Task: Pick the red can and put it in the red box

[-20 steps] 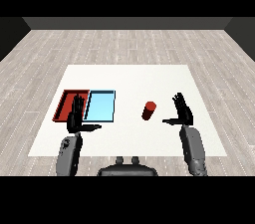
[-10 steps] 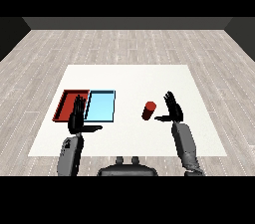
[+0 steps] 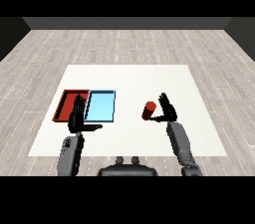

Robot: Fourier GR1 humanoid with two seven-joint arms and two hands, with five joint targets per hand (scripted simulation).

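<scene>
**Right hand beside the red can, no grasp yet**

Room: grey plank floor all round, dark wall strip across the top of the frame. White table fills the centre, bare apart from the trays and the can.

Red tray and light blue tray sit side by side, touching, left of centre. Red one is the outer, further left.

Left hand hovers at the near edge of the two trays, fingers straight and upright, thumb out sideways, holding nothing.

Right hand is right of centre, just beside the can. Fingers straight and spread, thumb reaching towards the can's base. Can't tell if the thumb touches. Nothing gripped.

Red can stands on the table, centre-right of the frame, well apart from the trays, looks slightly tilted.

My read on the step: closing in for the grasp. Get the palm against the can's side before curling, wrap around the middle rather than the top, so it doesn't tip or skid left. Then carry it over the blue tray to the red one.
</scene>
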